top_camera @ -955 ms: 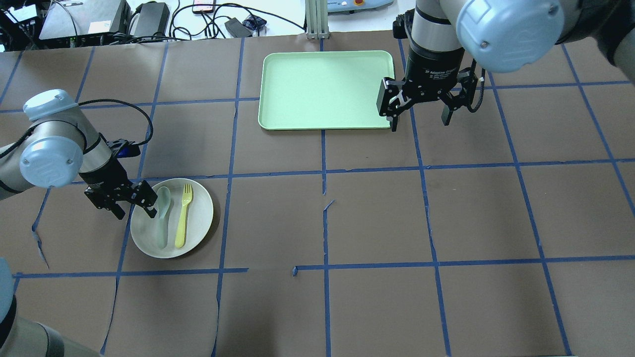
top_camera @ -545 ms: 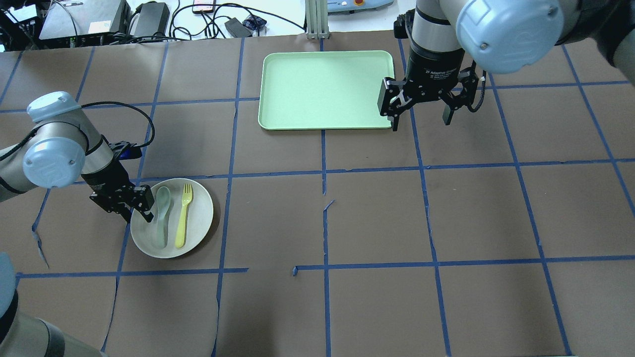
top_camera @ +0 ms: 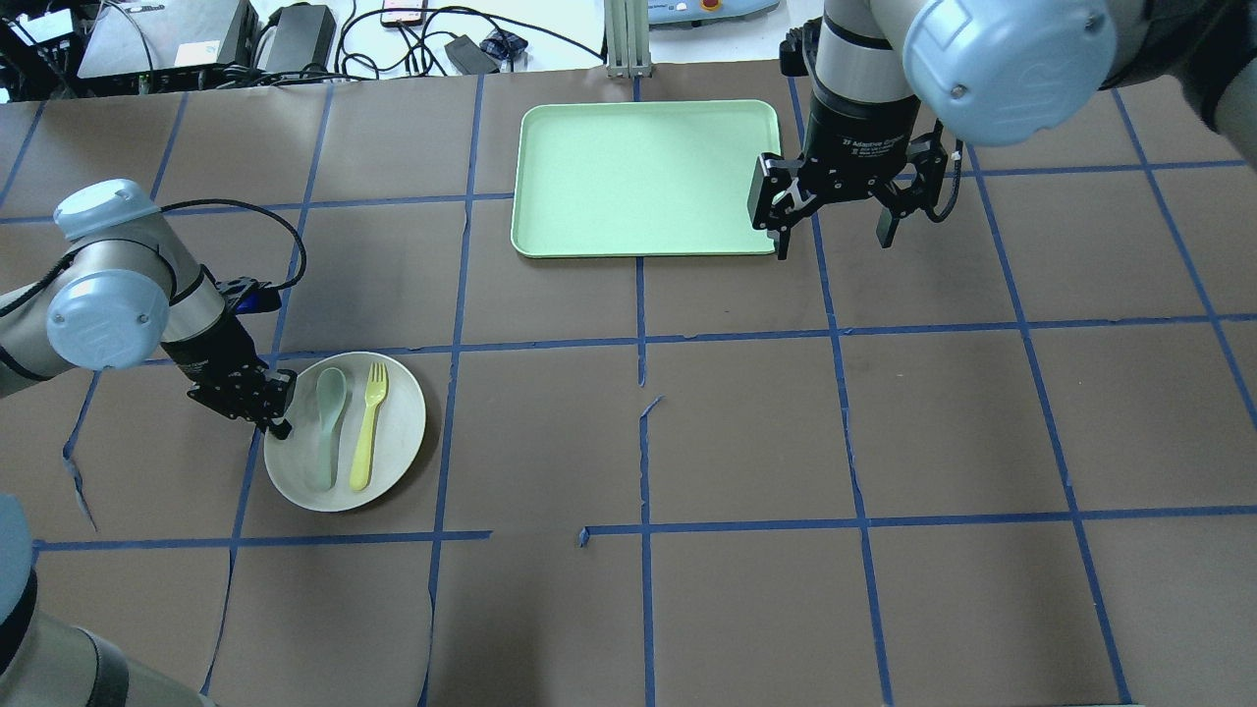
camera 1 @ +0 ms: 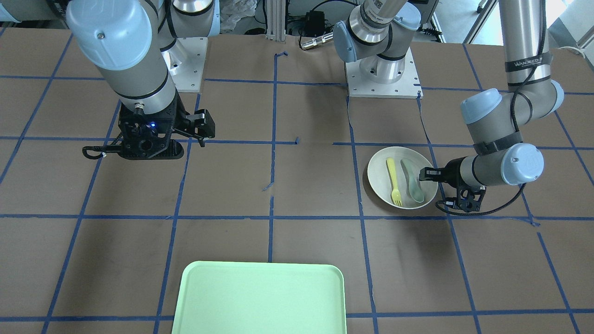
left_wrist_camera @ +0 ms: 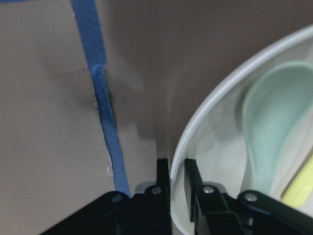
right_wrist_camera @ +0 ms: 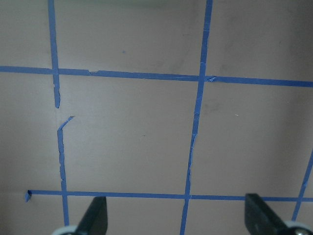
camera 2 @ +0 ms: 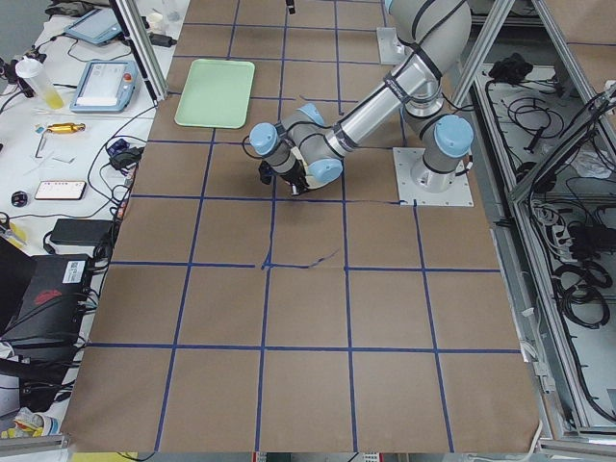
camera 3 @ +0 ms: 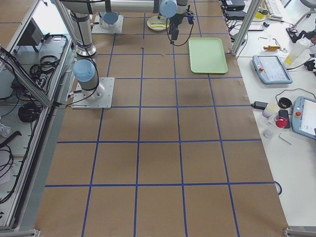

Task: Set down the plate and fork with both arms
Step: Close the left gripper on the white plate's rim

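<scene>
**Left gripper pinches plate rim while right arm waits by the tray**

The left gripper [left_wrist_camera: 176, 169] has its two fingers drawn narrow on the raised rim of the off-white plate [top_camera: 398, 427], one finger outside the rim and one inside, as the left wrist view shows close up. The plate lies flat on the brown paper-covered table [top_camera: 746, 432], on the robot's left side and well apart from the mint-green tray [top_camera: 643, 177]. It sits just beside a crossing of the blue tape lines [top_camera: 746, 336] that grid the surface.

Inside the plate the yellow fork [top_camera: 366, 427] and a pale grey-green spoon [top_camera: 329, 427] lie side by side along their length, tines and bowl pointing away from the robot. The spoon is the nearer of the two to the pinching fingers, and the fork lies towards the plate's middle. The left arm [top_camera: 108, 295] reaches in low from the table's edge, with its wrist tilted down towards the rim.

On the other side, the right gripper [top_camera: 833, 244] hangs above the table with its fingers spread wide and nothing between them. It is just beside the tray's right edge, at the corner nearer the robot. Its wrist camera looks straight down on bare paper and tape.
</scene>
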`<state>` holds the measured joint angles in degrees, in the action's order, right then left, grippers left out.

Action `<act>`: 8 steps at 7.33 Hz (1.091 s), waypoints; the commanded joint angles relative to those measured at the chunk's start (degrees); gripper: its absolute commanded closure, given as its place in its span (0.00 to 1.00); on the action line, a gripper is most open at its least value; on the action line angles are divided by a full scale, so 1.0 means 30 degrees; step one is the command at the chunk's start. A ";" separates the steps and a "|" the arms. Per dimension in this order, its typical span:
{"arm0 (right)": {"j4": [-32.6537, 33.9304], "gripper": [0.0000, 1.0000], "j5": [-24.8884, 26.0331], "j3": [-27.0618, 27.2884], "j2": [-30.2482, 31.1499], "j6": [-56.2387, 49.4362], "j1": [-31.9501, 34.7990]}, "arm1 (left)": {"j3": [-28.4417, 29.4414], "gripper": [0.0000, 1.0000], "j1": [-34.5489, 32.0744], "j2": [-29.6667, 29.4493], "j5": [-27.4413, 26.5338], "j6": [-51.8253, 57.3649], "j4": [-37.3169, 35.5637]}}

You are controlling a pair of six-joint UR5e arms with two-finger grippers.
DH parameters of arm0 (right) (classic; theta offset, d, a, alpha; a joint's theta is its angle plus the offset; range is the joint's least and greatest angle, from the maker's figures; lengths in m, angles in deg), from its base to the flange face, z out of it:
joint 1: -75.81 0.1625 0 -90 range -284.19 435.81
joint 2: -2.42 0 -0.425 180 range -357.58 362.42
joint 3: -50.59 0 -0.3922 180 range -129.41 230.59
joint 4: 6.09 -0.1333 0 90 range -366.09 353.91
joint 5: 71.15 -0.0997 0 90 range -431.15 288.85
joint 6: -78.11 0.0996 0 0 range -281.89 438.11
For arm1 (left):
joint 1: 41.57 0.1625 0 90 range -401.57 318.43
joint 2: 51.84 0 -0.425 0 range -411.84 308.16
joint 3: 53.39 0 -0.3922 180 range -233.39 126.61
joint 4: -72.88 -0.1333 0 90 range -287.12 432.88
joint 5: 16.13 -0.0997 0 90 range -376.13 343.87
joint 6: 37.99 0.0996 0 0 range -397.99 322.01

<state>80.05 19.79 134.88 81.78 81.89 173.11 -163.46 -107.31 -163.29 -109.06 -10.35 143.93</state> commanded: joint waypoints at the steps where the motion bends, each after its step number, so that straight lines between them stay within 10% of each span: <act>1: 0.0000 0.00 -0.0022 0.0000 0.0004 0.0001 0.0000 | 0.0446 1.00 0.0000 0.0000 0.0040 0.0424 -0.0098; 8: 0.0059 0.00 0.0036 -0.0176 -0.0025 -0.0087 0.0000 | 0.2704 1.00 -0.0029 0.0205 0.0916 0.0688 0.1864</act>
<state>80.18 19.89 134.39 81.70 81.63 173.11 -155.55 -107.38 -162.67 -107.26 -8.32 149.23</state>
